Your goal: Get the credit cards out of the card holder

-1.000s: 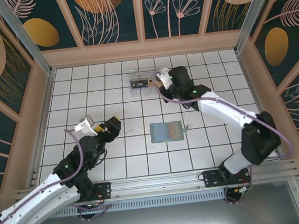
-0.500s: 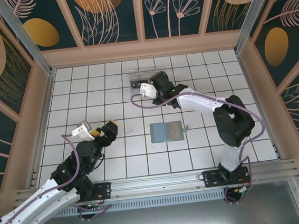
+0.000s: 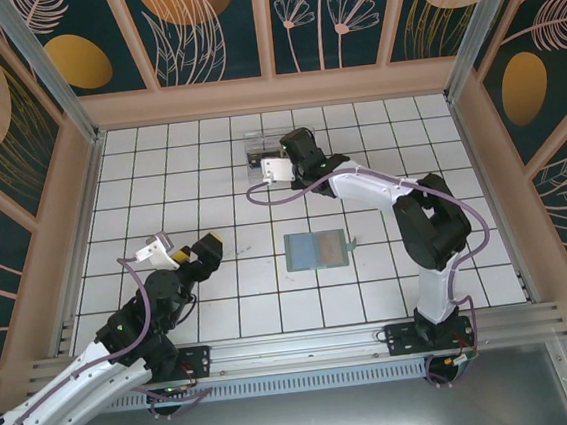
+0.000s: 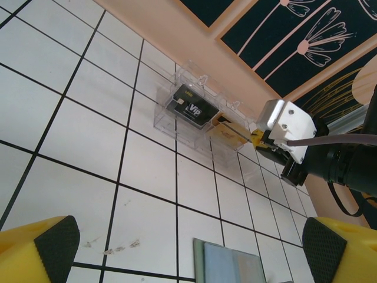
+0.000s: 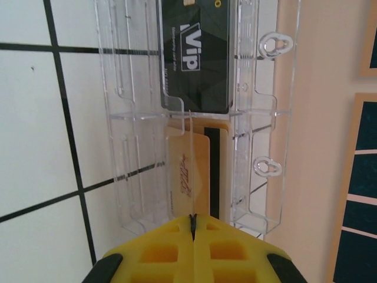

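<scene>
Card-depositing step: the shut right tool (image 5: 192, 221) meets the tan plastic card (image 5: 187, 171) inside the far clear plastic box (image 5: 118, 147), its grip unconfirmed, the left tool (image 3: 192, 249) gapes empty, and next comes release, then the unfolded blue-grey card holder (image 3: 316, 249).

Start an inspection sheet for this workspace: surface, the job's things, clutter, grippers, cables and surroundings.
surface: white tiled table, faint scuffs on one tile.
job's things: card holder lies open mid-table, inside up; black card and tan card lie in the clear plastic box near the far wall.
clutter: nothing seen.
grippers: left gripper open, over bare tiles; right gripper has its fingers shut at the tan card's near end, and whether it grips the card is unclear.
cables: purple-grey cables loop along both arms.
surroundings: tan-framed walls with dark floral panels; metal rail at the near edge.
</scene>
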You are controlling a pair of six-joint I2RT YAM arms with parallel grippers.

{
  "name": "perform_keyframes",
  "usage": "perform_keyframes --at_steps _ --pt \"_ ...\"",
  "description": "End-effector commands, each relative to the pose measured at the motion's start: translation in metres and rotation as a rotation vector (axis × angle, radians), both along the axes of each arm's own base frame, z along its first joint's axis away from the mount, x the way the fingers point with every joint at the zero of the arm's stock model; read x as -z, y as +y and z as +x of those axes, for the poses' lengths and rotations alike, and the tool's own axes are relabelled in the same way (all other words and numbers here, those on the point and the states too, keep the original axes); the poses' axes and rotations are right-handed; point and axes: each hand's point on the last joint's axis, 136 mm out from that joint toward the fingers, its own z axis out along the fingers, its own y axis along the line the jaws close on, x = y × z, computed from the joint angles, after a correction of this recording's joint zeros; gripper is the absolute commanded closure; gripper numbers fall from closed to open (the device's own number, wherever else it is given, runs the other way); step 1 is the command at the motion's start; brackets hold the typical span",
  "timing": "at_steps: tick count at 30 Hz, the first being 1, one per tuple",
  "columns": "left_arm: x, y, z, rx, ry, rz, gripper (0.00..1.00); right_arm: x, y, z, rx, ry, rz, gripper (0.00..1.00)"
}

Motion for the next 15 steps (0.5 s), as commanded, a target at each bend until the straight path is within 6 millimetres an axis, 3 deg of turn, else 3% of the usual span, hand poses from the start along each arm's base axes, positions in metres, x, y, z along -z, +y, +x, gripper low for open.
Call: perform_keyframes --at_steps 1,15 --pt "0.005 0.004 -0.001 -0.01 -0.001 0.023 0.01 -0.003 -0.001 0.012 -0.019 -0.038 -0.019 1.0" --pt "0.006 0.005 -0.001 -0.013 0.004 0.035 0.01 0.01 -0.009 0.029 0.012 -0.033 -0.016 1.0"
